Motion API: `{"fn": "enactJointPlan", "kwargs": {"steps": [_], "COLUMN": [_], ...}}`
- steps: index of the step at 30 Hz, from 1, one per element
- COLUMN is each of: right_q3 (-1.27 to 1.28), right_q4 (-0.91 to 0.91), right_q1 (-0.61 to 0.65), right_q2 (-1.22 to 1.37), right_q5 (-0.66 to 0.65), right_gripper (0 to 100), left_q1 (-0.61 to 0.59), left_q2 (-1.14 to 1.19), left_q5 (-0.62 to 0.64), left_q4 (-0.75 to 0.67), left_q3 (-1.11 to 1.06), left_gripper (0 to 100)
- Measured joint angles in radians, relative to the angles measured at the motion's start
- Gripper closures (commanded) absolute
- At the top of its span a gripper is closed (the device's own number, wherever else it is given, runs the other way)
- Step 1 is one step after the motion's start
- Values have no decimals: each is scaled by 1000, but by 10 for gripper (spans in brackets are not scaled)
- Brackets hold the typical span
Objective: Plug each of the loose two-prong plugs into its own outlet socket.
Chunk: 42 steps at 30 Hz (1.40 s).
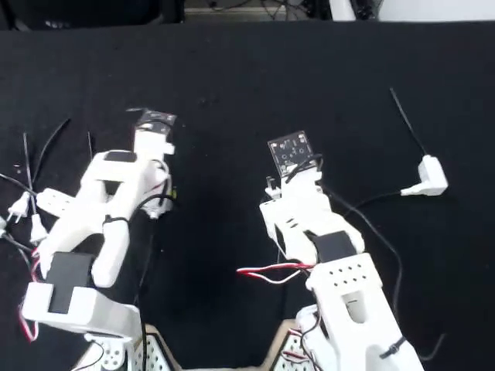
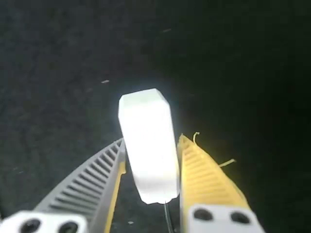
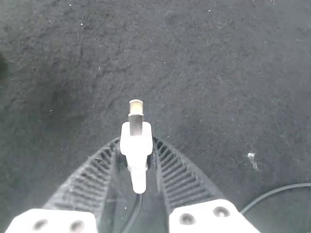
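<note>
Two pincers of mine hang over a black cloth (image 1: 232, 62) that covers the table. Past its far edge is a thin strip of room with dark clutter and a pale patch. I place everything from the white angled block (image 1: 431, 176), which lies on the cloth with a black cord trailing from it.

Farthest left of the angled block, at the cloth's edge, lies a loose plug (image 1: 18, 207), with a second loose plug (image 1: 36, 228) just beside it.

Closer to the angled block but well apart from it, my left pincer (image 2: 151, 141) is clamped on a white corded piece (image 2: 148, 145). Both ribbed fingers press its flanks. Its long axis runs along the fingers, leaning a little. The blunt end juts past the tips and a dark cord leaves the wrist end.

Nearest the angled block, on its left, my right pincer (image 3: 136, 141) is closed narrowly on a white two-prong plug (image 3: 136, 155), seen edge-on. The plug lies lengthwise between the fingers, prongs aimed straight out beyond the tips, cord running back toward my wrist.
</note>
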<state>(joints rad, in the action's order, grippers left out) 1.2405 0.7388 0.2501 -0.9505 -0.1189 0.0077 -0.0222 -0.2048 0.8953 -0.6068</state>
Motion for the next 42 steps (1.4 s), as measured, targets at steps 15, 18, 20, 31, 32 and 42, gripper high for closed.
{"fn": "enactJointPlan", "kwargs": {"steps": [15,18,20,31,32,42], "right_q3": [0,0,0,0,0,0], "right_q4": [0,0,0,0,0,0], "right_q1": [-28,-44,-43,-43,-43,-43], "right_q2": [0,0,0,0,0,0], "right_q5": [0,2,0,0,0,0], "right_gripper": [988,988,988,988,988,988], "left_q1": [127,126,124,109,94,-180], "left_q2": [-115,-189,-245,-466,-466,-466], "left_q5": [-60,-144,-169,-293,-307,-227], "left_q4": [199,262,305,344,322,84], "left_q3": [-2,-2,-2,-114,-147,-149], "left_gripper": [878,863,846,799,800,799]}}
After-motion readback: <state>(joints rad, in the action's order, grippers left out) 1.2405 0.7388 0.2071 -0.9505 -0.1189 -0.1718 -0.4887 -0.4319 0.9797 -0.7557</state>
